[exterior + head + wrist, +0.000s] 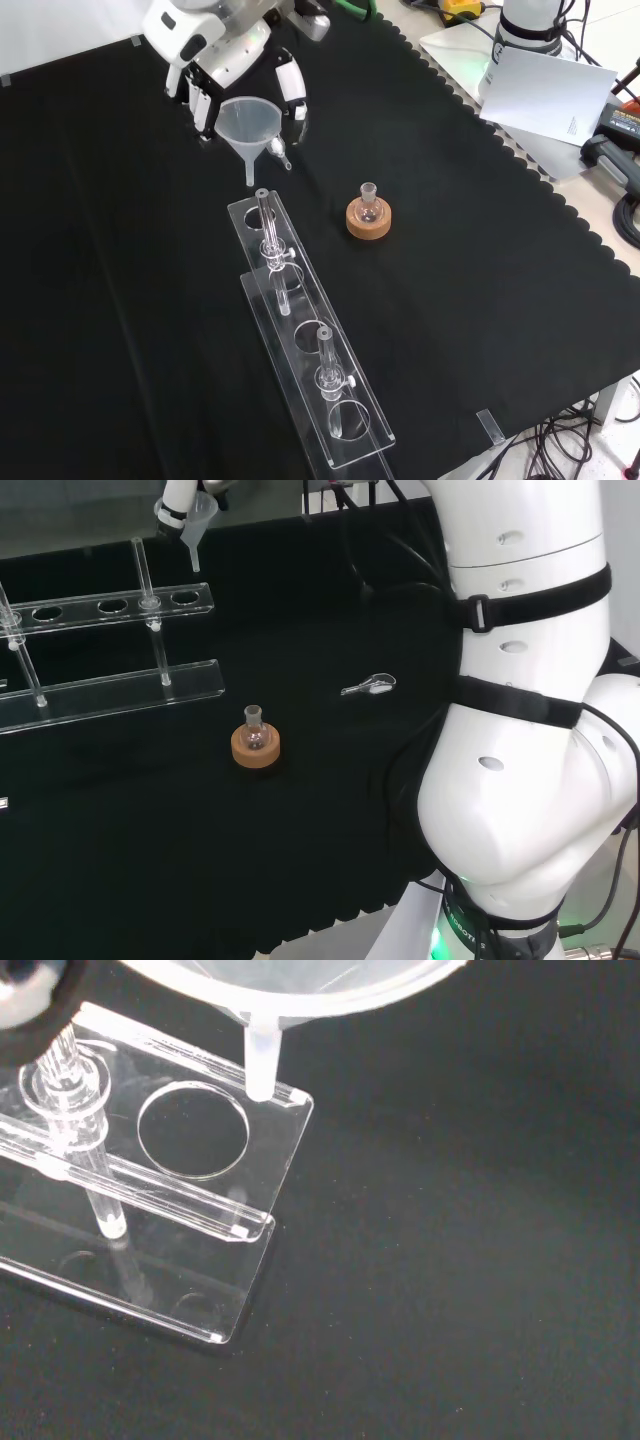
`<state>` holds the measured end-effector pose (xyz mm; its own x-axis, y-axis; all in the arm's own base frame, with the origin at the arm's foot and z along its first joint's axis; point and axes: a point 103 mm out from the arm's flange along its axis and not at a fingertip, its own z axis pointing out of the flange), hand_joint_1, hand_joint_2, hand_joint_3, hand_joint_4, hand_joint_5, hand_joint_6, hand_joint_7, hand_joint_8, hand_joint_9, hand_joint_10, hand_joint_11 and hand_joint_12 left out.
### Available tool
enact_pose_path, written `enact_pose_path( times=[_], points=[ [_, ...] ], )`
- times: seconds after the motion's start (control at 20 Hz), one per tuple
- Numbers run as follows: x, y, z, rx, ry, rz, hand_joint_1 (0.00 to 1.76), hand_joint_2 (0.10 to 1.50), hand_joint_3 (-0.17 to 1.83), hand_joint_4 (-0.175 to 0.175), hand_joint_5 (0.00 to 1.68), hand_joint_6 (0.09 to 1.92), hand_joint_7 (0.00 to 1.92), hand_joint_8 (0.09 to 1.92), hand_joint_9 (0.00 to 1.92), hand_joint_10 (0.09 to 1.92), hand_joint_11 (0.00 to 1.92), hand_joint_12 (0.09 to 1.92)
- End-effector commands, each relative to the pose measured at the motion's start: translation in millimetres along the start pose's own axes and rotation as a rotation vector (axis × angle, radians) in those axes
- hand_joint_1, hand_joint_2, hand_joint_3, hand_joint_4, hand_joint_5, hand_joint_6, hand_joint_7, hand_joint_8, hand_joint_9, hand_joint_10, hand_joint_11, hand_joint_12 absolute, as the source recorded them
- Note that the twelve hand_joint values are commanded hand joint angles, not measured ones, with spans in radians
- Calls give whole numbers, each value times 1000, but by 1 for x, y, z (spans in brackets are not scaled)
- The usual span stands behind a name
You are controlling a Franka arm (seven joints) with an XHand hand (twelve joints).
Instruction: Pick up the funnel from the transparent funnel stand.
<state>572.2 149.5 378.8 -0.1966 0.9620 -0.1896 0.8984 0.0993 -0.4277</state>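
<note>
Black cloth covers the counter (pixel 480 300). The hand (pixel 215 50) has its fingers curled round the bowl of the funnel (pixel 249 125), gripping it, with the spout hanging free just above and beside the end of the transparent funnel stand (pixel 300 345). The lift looks done; at most, carrying it clear remains. The funnel appears empty. Below the hand, the stand's end hole is vacant. Farther off, a small flask (pixel 369 205) sits on a cork ring (pixel 369 222), contents unclear.
</note>
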Motion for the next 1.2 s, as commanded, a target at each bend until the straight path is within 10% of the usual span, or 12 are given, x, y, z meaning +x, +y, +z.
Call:
enact_pose_path(
  times=[0.05,1.2],
  points=[
    [-3,-3,0,-4,9,11,845,602,811,17,870,666,1264,584,1334,255,696,1237],
    [-43,-63,5,3,65,25,850,627,817,8,888,722,1277,590,1340,211,708,1203]
  ],
)
